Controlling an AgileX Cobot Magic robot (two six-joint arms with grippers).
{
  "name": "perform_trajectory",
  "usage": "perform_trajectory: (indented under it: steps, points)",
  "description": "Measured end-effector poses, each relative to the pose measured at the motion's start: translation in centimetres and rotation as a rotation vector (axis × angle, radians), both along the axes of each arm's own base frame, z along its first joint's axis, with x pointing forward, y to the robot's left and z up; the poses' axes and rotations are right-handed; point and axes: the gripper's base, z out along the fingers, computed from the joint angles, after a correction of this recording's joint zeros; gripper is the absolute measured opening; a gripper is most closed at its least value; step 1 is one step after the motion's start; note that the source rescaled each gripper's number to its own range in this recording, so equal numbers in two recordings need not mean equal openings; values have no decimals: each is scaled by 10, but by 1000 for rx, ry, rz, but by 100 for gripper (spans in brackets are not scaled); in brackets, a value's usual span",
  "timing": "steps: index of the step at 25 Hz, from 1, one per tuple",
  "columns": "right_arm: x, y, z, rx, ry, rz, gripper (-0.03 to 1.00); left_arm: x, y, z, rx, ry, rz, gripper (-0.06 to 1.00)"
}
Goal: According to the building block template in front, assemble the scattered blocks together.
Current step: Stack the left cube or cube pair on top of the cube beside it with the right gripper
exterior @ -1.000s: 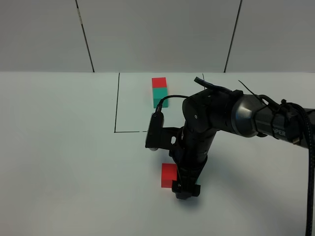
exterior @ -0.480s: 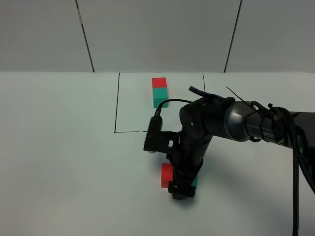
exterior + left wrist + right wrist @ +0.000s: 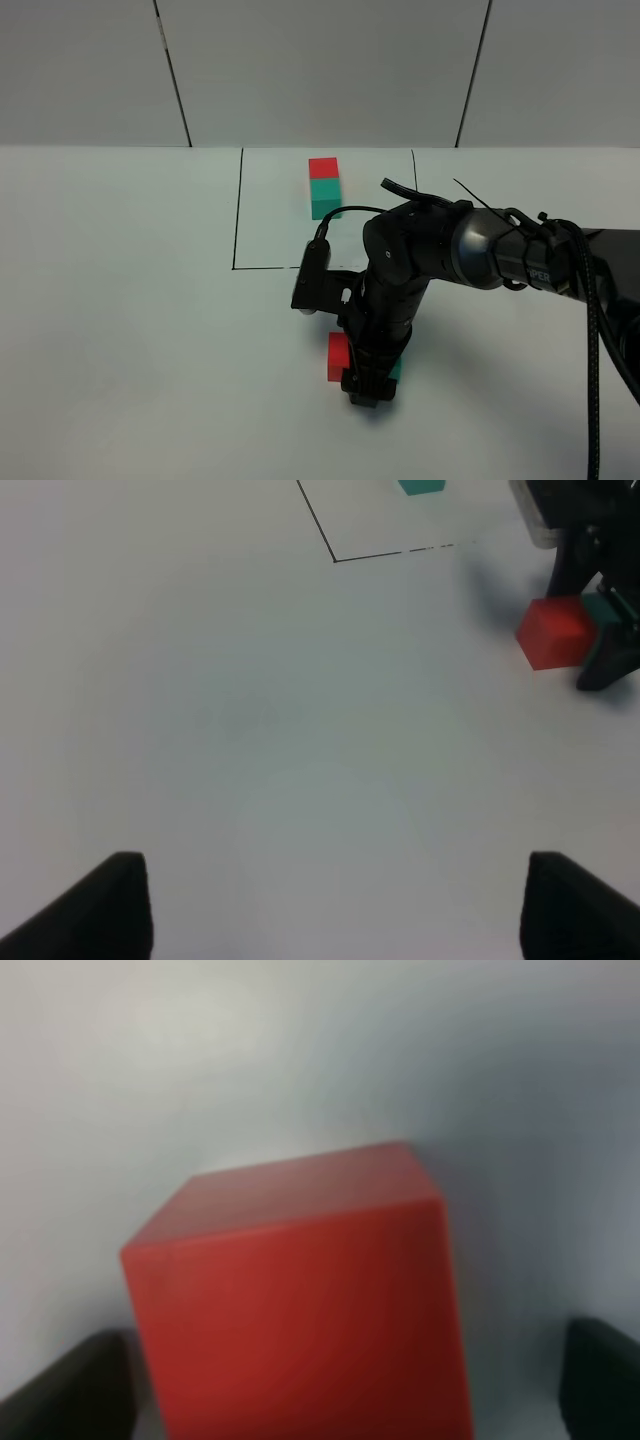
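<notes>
The template, a red cube joined to a teal cube (image 3: 323,187), stands at the back inside a thin black square outline (image 3: 238,210). The loose red cube (image 3: 338,357) sits on the white table in front of the outline. The loose teal cube (image 3: 396,370) touches its right side, mostly hidden by my right gripper (image 3: 367,390), which stands upright over it, open. The left wrist view shows the red cube (image 3: 555,632), the teal cube (image 3: 598,607) and the right gripper (image 3: 607,650). The right wrist view shows the red cube (image 3: 300,1300) close up between two dark fingertips (image 3: 70,1390). My left gripper (image 3: 335,910) is open and empty.
The black right arm (image 3: 470,245) reaches in from the right edge, its wrist camera (image 3: 312,278) and cable hanging over the outline's front line. The template's teal end (image 3: 420,485) and the outline's corner (image 3: 335,558) show in the left wrist view. White table lies around.
My right gripper moved a little left, toward the red cube, and now hides part of it. A sliver of teal cube now shows at the gripper's right. The red cube has not moved.
</notes>
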Motion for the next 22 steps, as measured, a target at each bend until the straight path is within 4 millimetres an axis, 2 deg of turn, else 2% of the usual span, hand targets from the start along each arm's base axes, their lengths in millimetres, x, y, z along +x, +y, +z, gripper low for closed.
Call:
perform_trajectory:
  steps: [2, 4, 6, 10, 17, 20, 22]
  points:
    - [-1, 1, 0, -1, 0, 4, 63, 0, 0, 0, 0, 0, 0, 59]
    - [-3, 4, 0, -4, 0, 13, 52, 0, 0, 0, 0, 0, 0, 59]
    - [-5, 6, 0, -7, -1, 22, 38, 0, 0, 0, 0, 0, 0, 59]
    - [-4, 4, 2, -18, -13, 19, 4, 0, 0, 0, 0, 0, 0, 59]
    - [-6, 1, 28, -59, -63, -52, 2, 0, 0, 0, 0, 0, 0, 59]
    - [-12, 7, 41, -15, -68, -230, 2, 0, 0, 0, 0, 0, 0, 59]
    - [-13, 14, 46, 38, -55, -424, 2, 0, 0, 0, 0, 0, 0, 59]
